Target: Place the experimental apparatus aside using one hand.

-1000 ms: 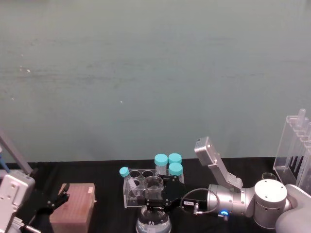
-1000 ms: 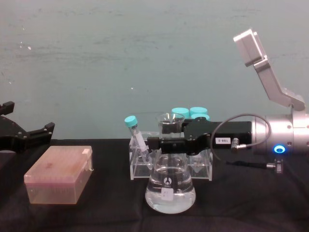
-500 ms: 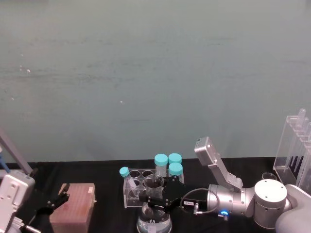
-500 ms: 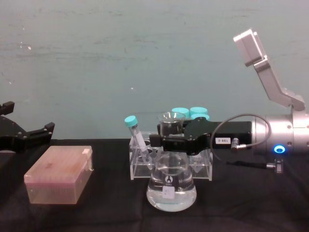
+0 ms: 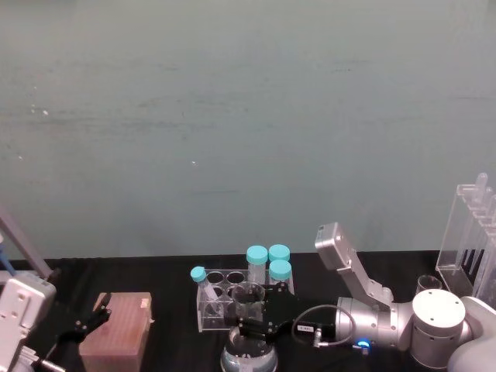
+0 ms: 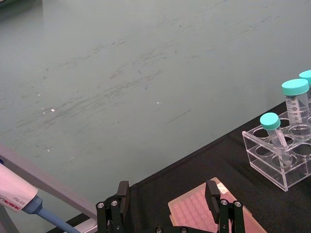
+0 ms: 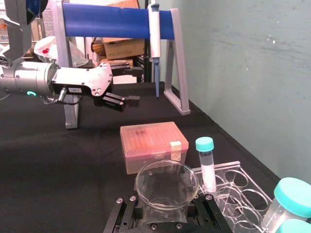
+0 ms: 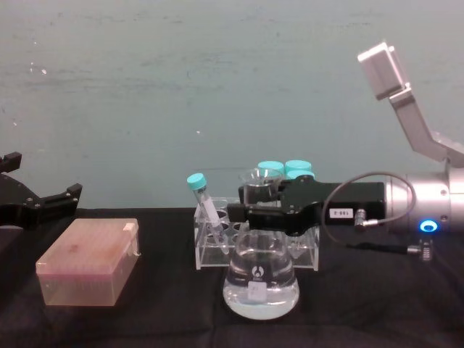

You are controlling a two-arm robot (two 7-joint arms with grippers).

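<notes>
Gripping the conical flask (image 8: 260, 279) at its neck, the right hand (image 8: 255, 214) is clamped on it; flask stands on the counter (image 8: 377, 304) before the tube rack (image 8: 217, 239). Left hand (image 8: 36, 203) idle, fingers apart.

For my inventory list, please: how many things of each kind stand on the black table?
Teal-capped tubes: 4, first at
Clear tube rack: 1
Conical flask: 1
Pink tip box: 1
Tall acrylic stand: 1
Small beaker: 1
Total: 9

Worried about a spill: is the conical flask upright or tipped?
Upright. In the chest view the conical flask has its base flat on the black table, liquid level, with the right hand around its neck.
</notes>
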